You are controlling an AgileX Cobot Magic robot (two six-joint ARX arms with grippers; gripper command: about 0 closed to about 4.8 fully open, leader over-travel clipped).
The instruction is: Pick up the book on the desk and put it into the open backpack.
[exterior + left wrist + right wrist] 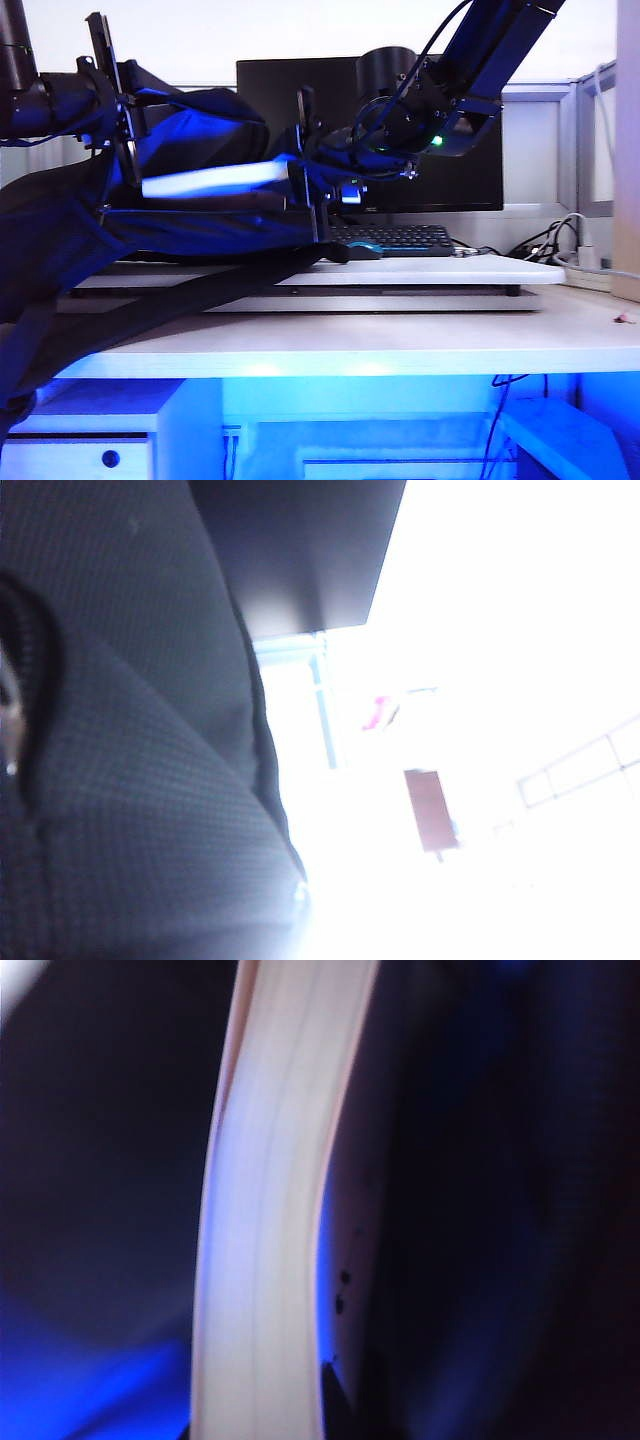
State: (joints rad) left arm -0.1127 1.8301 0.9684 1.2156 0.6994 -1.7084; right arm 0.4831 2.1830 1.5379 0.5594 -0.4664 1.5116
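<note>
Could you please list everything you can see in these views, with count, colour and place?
backpack: one, black with blue lining, lying open on the left of the desk, its mouth facing right.
book: one, pale, partly inside the backpack's mouth, roughly level.
desk: one, whitish, across the foreground.
raised board: one, white, on the desk.
keyboard: one, dark, on the board.
monitor: one, black, behind.
power strip: one, white, far right.
left claw: one, black, shut on the backpack's upper edge.
right claw: one, black, shut on the book's right end.
</note>
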